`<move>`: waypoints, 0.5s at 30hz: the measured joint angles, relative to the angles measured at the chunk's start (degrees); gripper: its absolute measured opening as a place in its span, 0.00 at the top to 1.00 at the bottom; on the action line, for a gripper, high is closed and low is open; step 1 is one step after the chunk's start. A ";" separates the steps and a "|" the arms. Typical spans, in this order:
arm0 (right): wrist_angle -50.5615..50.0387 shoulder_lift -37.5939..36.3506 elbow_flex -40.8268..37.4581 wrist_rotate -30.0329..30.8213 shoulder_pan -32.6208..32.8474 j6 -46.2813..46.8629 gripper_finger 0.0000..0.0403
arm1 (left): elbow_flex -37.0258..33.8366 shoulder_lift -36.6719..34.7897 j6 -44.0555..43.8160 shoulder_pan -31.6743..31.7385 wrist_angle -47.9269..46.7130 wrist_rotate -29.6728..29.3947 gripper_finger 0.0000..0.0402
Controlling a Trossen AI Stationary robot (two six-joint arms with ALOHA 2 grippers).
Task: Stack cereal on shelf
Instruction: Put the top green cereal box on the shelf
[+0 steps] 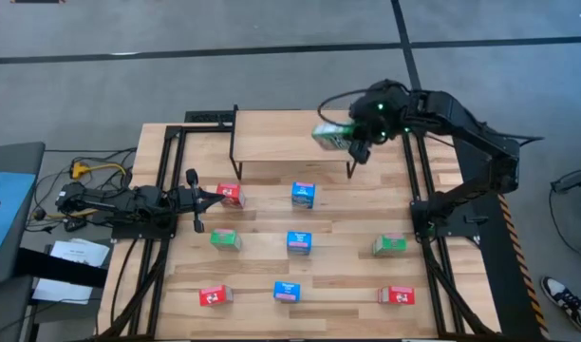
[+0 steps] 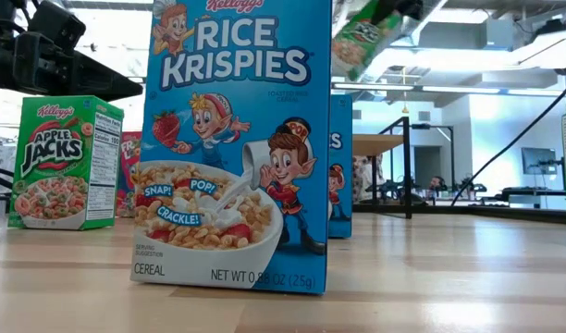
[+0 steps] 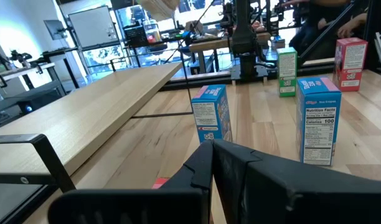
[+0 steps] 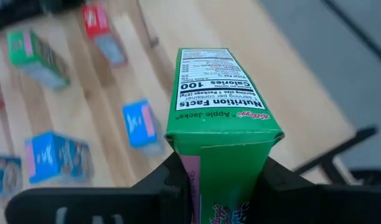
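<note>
Your right gripper (image 1: 352, 141) is clamped on a small green cardboard cereal box (image 1: 332, 136) and holds it up in the air, tilted, over the right end of the small light wood shelf with thin black legs (image 1: 271, 142). Nothing rests on the shelf top. Your left gripper (image 1: 197, 199) is held level well above the left side of the slatted wooden tabletop (image 1: 347, 256), fingers pressed together with nothing between them, just beside a small red cereal box (image 1: 230, 195). The other red, blue and green boxes stand in rows on the tabletop.
</note>
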 joint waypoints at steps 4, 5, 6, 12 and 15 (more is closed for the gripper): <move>6.85 0.00 0.00 -0.02 -2.27 -2.58 0.73 | 0.00 0.00 0.02 -0.02 0.00 0.00 1.00; 8.15 0.00 0.00 0.00 -2.77 -4.10 0.73 | 0.00 0.00 0.00 0.00 0.02 0.00 1.00; 9.30 0.00 0.00 0.00 -3.32 -5.69 0.73 | 0.01 0.00 0.00 -0.01 0.01 -0.01 1.00; 17.19 0.04 0.00 3.94 -6.43 -14.10 0.73 | 0.00 0.00 0.00 -0.01 0.02 -0.01 1.00; 22.77 0.07 0.00 5.83 -7.95 -18.42 0.73 | 0.00 0.00 0.00 -0.02 0.02 -0.02 1.00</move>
